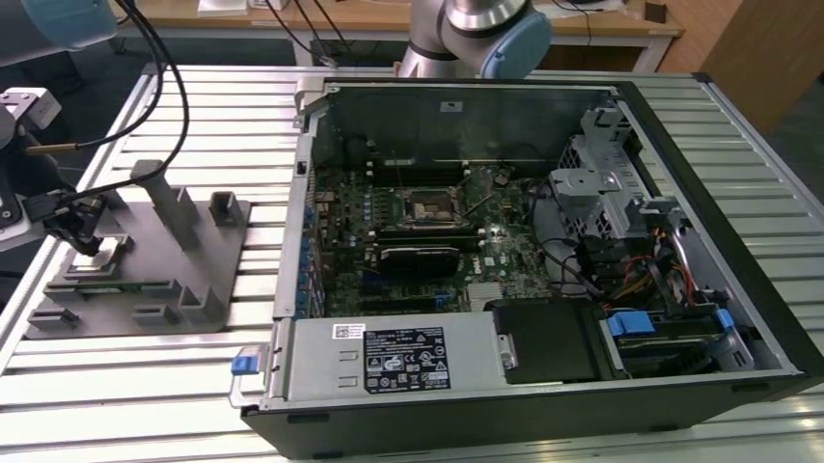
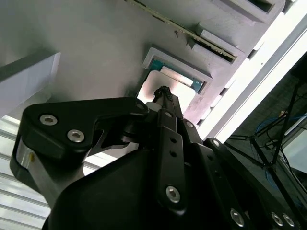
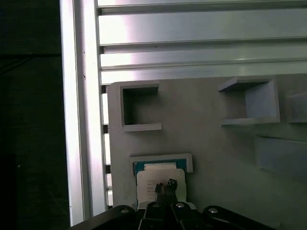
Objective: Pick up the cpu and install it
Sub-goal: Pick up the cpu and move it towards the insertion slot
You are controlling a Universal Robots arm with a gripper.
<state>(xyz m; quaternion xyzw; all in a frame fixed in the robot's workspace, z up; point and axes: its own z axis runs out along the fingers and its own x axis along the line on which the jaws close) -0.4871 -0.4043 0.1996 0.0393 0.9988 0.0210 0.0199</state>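
End effector [image 3: 165,185] tips sat closed, holding nothing; cpu [image 3: 147,180] directly beneath, in grey block [image 3: 216,158]. Probably needed centred, level contact.

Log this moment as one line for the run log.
end effector: shut, tips over cpu | cpu: in recess of grey block | computer case: open
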